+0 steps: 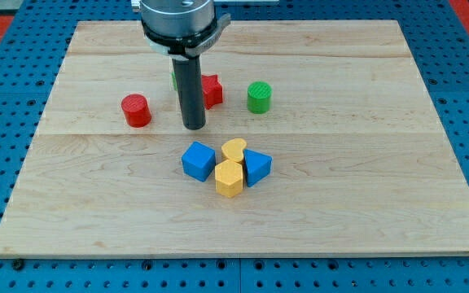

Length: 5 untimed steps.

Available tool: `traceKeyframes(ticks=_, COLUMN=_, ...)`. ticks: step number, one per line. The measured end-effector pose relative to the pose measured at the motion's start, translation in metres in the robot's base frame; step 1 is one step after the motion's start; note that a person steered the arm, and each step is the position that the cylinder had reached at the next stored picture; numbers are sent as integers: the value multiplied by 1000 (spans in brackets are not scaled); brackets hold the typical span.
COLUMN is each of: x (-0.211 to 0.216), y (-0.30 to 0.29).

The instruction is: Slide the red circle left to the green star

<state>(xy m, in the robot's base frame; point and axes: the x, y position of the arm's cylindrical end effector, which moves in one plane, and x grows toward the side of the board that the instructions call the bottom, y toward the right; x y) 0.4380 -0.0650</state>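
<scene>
The red circle (136, 110), a short cylinder, stands on the wooden board (365, 187) at the view's left of centre. My tip (194, 127) rests on the board to its right, a clear gap away. The rod hides most of a green block (174, 82) behind it; only a sliver shows at the rod's left edge, so its shape cannot be made out. A red block (211, 90) of angular shape sits just right of the rod.
A green cylinder (259, 97) stands right of the red block. Below my tip lies a cluster: a blue cube (198, 160), a yellow heart (234, 149), a yellow hexagon (229, 178) and a blue triangular block (256, 167).
</scene>
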Motion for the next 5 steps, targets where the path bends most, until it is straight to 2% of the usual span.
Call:
traceKeyframes(ticks=1, x=31, y=-56)
traceKeyframes(ticks=2, x=5, y=-97)
traceKeyframes(ticks=4, x=-46, y=-96)
traceKeyframes(ticks=5, x=-64, y=-62)
